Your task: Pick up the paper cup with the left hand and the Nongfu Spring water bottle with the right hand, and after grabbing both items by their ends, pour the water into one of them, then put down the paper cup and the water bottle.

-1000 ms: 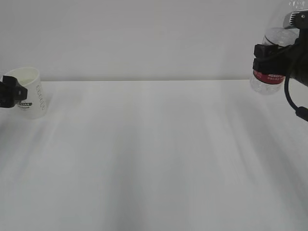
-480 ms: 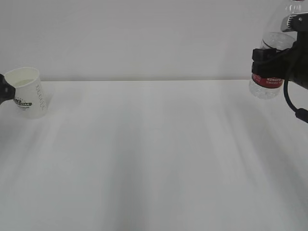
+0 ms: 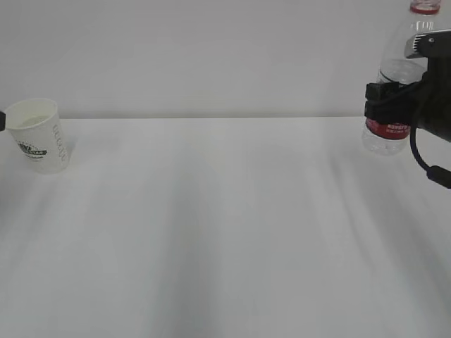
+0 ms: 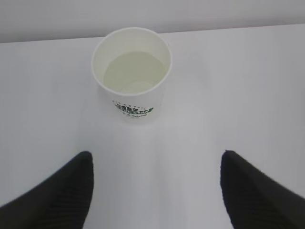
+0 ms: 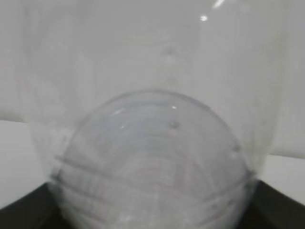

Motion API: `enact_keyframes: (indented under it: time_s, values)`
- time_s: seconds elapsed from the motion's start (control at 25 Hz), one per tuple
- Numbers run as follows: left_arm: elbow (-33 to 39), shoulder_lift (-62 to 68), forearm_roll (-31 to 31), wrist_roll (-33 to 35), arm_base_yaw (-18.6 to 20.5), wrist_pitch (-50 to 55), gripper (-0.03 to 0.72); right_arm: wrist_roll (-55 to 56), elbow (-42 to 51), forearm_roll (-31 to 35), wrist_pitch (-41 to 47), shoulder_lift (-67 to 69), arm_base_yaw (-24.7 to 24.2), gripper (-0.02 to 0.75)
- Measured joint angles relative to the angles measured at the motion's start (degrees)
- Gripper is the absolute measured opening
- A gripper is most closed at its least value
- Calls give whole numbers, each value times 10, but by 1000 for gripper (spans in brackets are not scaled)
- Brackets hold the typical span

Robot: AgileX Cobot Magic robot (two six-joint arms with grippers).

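Two ribbed black fingers (image 4: 57, 191) of the left hand (image 4: 155, 191) stand wide apart and hold nothing, and the small white tapered paper cup (image 4: 132, 76) sits upright on the white table (image 3: 225, 232) just ahead of them, with clear water (image 4: 134, 72) pooled inside. Over on the right, the right hand (image 3: 394, 102) clamps the clear ribbed plastic Nongfu Spring water bottle (image 3: 402, 67) around its red label, the bottle nearly upright at the table's far right edge.
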Motion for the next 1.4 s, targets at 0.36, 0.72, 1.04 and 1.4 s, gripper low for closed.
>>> enact_keyframes:
  time_s: [0.36,0.72,1.04,1.4]
  values:
    - [0,-48,0,0,0,22,594,0,0,4,-14,32,0,512]
    - [1,-50,0,0,0,25,591,0,-6,4,-32,55,0,512]
    - [1,-50,0,0,0,26,591,9,-37,5,-34,88,0,512]
    - [1,-50,0,0,0,26,589,15,-83,6,-33,126,0,512]
